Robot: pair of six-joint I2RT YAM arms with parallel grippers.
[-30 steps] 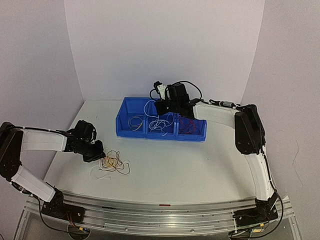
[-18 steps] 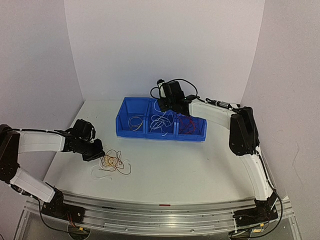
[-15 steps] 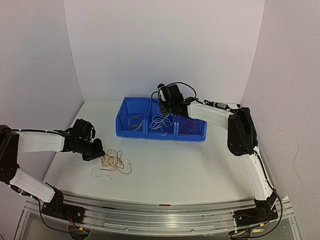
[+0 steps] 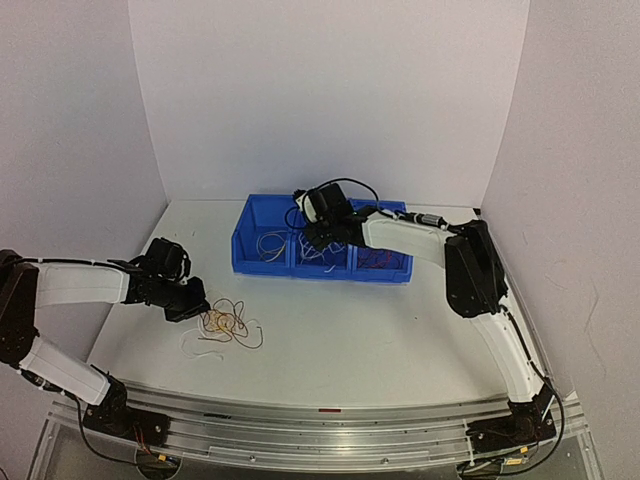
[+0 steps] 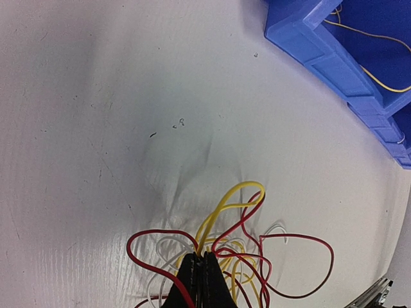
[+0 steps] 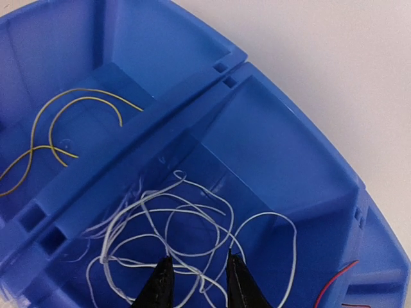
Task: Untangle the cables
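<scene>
A tangle of red, yellow and white cables lies on the table at the front left; it also shows in the left wrist view. My left gripper is shut on strands of that tangle at its left edge. My right gripper is open over the middle compartment of the blue bin, just above loose white cables. Yellow cables lie in the left compartment. A red cable shows in the right compartment.
The blue three-compartment bin stands at the back middle of the table; its corner shows in the left wrist view. White walls close in behind and on both sides. A metal rail runs along the near edge.
My right gripper has dropped lower over the middle compartment. The left gripper and the tangle have barely moved.
</scene>
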